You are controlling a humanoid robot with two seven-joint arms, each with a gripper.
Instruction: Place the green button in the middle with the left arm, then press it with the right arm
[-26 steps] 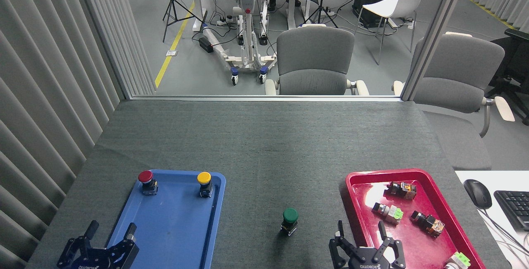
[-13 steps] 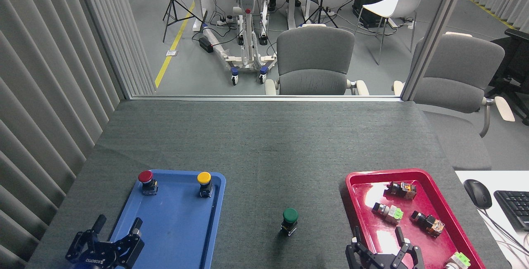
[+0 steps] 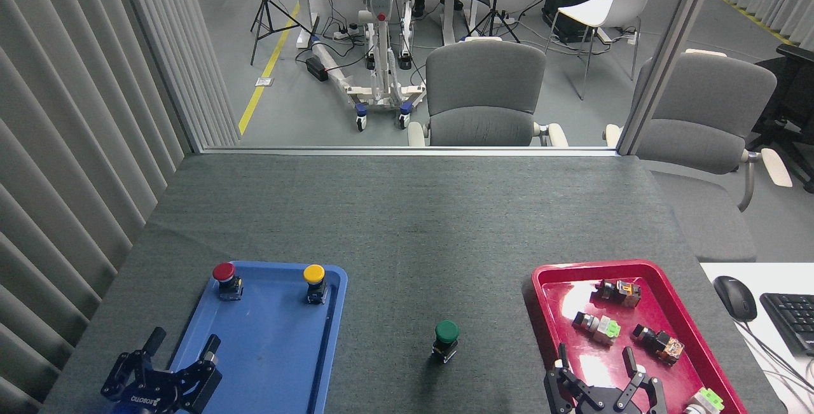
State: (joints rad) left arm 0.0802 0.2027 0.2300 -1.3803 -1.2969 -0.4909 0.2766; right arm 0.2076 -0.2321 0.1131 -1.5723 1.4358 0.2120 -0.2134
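Our two grippers, left [image 3: 181,353] and right [image 3: 594,363], hang nearest with fingers spread, holding nothing. One green button [image 3: 446,339] stands upright on the felt [image 3: 407,223] between two trays: blue [image 3: 280,350] holds two buttons, red [image 3: 553,312] holds four switch parts.

Right gripper [image 3: 594,366] shifted right, apparently over red tray [image 3: 547,312].

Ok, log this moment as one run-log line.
green button: upright on felt between trays | left gripper: open, empty, over blue tray edge | right gripper: open, empty, over red tray
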